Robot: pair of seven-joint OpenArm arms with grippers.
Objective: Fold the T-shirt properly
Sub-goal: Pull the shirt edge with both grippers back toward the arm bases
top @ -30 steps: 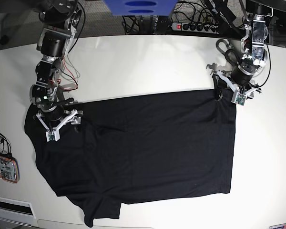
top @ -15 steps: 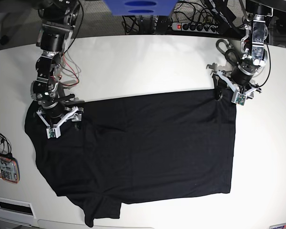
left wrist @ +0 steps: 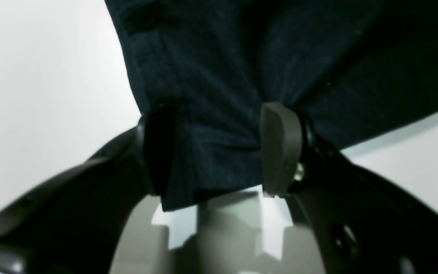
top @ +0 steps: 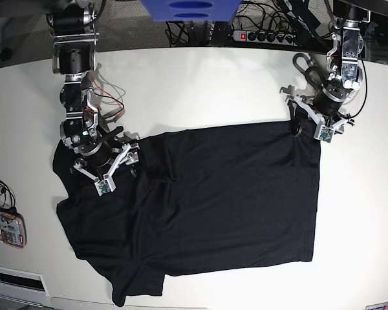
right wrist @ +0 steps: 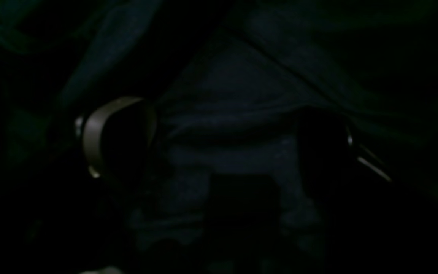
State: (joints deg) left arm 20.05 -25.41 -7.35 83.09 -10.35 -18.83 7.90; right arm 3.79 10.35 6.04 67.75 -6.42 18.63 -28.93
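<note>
**Inspector A:** Noting a shift since a second ago: the right claw (top: 111,169) has travelled inward along the tabletop (top: 200,84), and the T-shirt (top: 207,200) has bunched at that shoulder, its edge drawn in with the claw.

**Inspector B:** Its grip?

**Inspector A:** Jaws spread wide with cloth gathered between the pads; whether they pinch it, I cannot tell. The wrist view is too dark.

**Inspector B:** And the left claw (top: 313,126)?

**Inspector A:** Unmoved at the far corner, roughly half closed on the T-shirt's hem, pads (left wrist: 280,148) pressed into the fabric.

**Inspector B:** Judgement?

**Inspector A:** A first fold looks begun; the T-shirt lies mostly flat, unfolded.
</note>
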